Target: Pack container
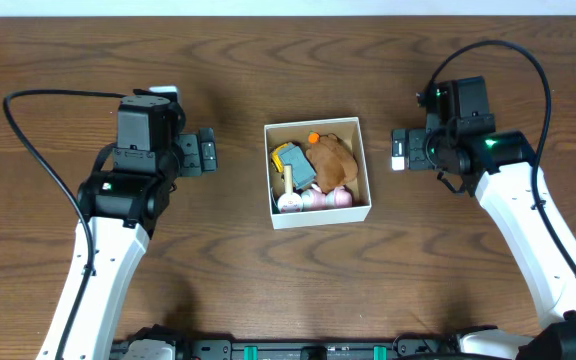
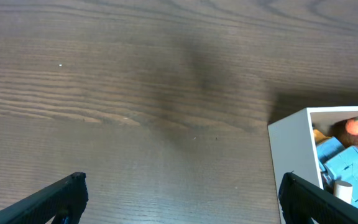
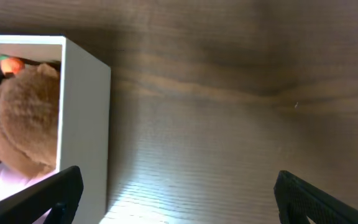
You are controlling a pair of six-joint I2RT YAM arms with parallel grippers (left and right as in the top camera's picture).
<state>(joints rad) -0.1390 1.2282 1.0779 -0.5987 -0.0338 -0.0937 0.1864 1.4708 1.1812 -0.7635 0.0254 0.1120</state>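
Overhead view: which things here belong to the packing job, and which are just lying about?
Belong to the job: the container; the brown plush toy, blue toy and pink toys inside it; the left gripper and right gripper, both open.
Just there: the wooden table; the black cables.

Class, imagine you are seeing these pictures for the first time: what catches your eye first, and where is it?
The white-walled container in the middle of the dark wooden table stands out, crowded with a brown plush toy, a blue toy and pink pieces. On either side of it are the left claw and right claw, both open and empty.
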